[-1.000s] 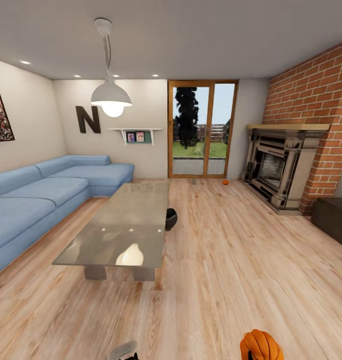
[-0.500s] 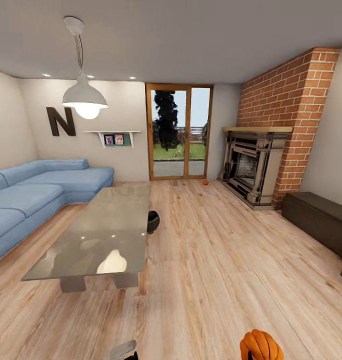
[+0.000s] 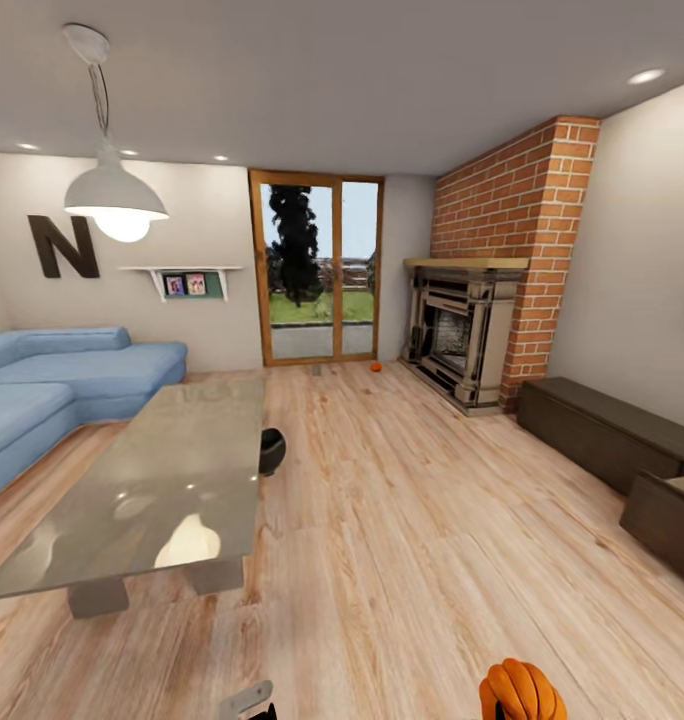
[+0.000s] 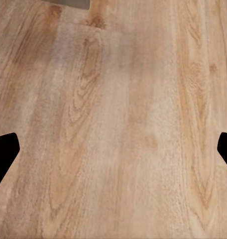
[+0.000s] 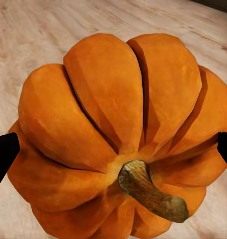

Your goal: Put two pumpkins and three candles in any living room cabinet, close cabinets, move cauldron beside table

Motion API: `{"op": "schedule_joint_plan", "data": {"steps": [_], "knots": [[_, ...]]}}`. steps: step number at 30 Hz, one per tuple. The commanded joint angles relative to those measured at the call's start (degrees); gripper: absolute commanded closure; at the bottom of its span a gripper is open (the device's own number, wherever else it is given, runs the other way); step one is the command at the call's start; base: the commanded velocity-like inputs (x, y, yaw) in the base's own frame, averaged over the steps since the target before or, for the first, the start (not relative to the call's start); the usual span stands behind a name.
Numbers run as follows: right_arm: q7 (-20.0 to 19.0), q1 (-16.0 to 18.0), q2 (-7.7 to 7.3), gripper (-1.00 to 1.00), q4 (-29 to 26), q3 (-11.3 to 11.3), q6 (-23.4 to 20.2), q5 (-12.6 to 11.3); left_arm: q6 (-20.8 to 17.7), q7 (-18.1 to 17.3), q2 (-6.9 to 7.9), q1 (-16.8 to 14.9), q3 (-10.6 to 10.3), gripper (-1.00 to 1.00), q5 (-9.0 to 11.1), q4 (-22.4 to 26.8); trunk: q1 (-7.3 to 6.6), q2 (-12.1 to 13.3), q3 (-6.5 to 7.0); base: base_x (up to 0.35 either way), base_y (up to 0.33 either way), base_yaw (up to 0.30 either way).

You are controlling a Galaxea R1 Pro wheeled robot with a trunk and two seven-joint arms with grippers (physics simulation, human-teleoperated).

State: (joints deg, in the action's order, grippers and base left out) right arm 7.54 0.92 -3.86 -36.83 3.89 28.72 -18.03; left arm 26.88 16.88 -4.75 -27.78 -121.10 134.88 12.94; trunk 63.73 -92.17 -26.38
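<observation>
One pumpkin (image 5: pixel 118 139) sits clamped in the right gripper (image 5: pixel 113 149), second pumpkin (image 3: pixel 376 367) on the floor by the fireplace (image 3: pixel 462 335), cabinet (image 3: pixel 622 440) drawer open, cauldron (image 3: pixel 272 450) on the floor beside the table; left gripper (image 4: pixel 113 149) apart, empty; candles unseen.

Light wooden floor planks (image 4: pixel 118 139) with long grain markings are seen beneath the left gripper (image 4: pixel 113 149). Its two dark fingertips (image 4: pixel 4 152) are set wide apart, nothing held between them. A grey patch (image 4: pixel 73 3) is cut off at one edge.
</observation>
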Motion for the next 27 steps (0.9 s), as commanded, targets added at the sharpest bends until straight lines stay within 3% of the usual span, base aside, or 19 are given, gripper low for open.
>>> {"op": "schedule_joint_plan", "data": {"steps": [1,8,16,27], "knots": [[0.40,0.05,-0.03,1.00,-0.01,0.44,0.20,-0.25,0.27,0.42,0.01,-0.08,-0.45,-1.00,0.12,0.16,0.00,-0.04,-0.05,0.000,0.000,-0.079],[0.39,0.05,1.10,1.00,-0.09,0.50,0.22,-0.11,0.27,0.37,0.01,-0.08,-0.52,-1.00,0.12,0.16,0.00,-0.04,-0.07,0.000,0.000,-0.022],[0.46,0.05,1.31,1.00,-0.06,0.42,0.20,-0.16,0.27,0.34,-0.06,-0.08,-0.54,-1.00,0.12,0.24,0.00,-0.04,-0.68,0.013,-0.009,-0.001],[0.46,0.05,1.30,1.00,0.01,0.33,0.20,-0.15,0.27,0.34,-0.18,-0.08,-0.62,-1.00,0.12,0.33,0.00,-0.04,-1.65,0.224,-0.186,0.000]]}}
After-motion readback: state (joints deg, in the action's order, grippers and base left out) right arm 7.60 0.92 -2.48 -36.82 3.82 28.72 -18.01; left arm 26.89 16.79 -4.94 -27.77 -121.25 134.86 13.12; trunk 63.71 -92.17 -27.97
